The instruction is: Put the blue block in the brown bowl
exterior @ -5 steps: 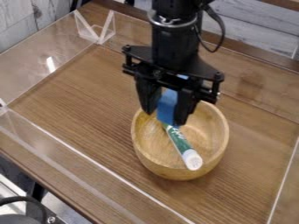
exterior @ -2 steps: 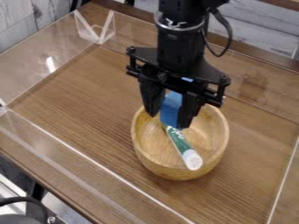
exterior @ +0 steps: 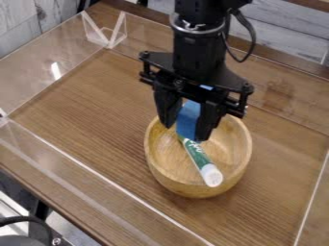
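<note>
The gripper [exterior: 190, 119] is clamping the blue block [exterior: 188, 117] between its fingers, hanging just above the brown wooden bowl [exterior: 167, 165] (a green-and-white toothpaste tube [exterior: 199, 160] is lying inside). Carrying looks finished; releasing the block into the bowl is remaining.

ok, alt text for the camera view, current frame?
A black robot claw, pointing straight down, holds a blue block over a brown wooden bowl. A green-and-white toothpaste tube lies in the bowl, which sits on a wood-grain table with clear walls.
</note>
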You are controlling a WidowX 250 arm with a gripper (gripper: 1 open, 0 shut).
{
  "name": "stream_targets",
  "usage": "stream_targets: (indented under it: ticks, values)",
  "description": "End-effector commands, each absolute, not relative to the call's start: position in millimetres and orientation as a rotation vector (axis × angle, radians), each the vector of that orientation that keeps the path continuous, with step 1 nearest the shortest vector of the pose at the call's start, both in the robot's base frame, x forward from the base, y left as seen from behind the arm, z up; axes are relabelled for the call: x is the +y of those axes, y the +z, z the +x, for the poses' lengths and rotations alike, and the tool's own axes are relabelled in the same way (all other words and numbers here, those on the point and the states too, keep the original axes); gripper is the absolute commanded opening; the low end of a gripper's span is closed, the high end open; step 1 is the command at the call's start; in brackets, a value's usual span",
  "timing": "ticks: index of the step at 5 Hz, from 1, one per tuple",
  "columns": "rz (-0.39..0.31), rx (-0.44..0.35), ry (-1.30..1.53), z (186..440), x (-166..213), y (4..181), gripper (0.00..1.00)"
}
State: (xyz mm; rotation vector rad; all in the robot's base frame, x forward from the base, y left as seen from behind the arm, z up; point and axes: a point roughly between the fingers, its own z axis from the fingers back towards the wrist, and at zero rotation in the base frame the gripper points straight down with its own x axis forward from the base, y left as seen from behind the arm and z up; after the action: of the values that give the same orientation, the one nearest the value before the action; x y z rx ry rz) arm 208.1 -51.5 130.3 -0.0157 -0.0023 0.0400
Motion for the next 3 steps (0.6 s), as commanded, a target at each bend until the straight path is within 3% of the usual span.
stream_targets:
  ticks: [1,3]
  values:
    - [-0.030,-0.068,0.047,215.4,-49.4,143.9,0.00]
    - [-0.032,-0.072,0.053,215.6,-46.0,142.1,0.00]
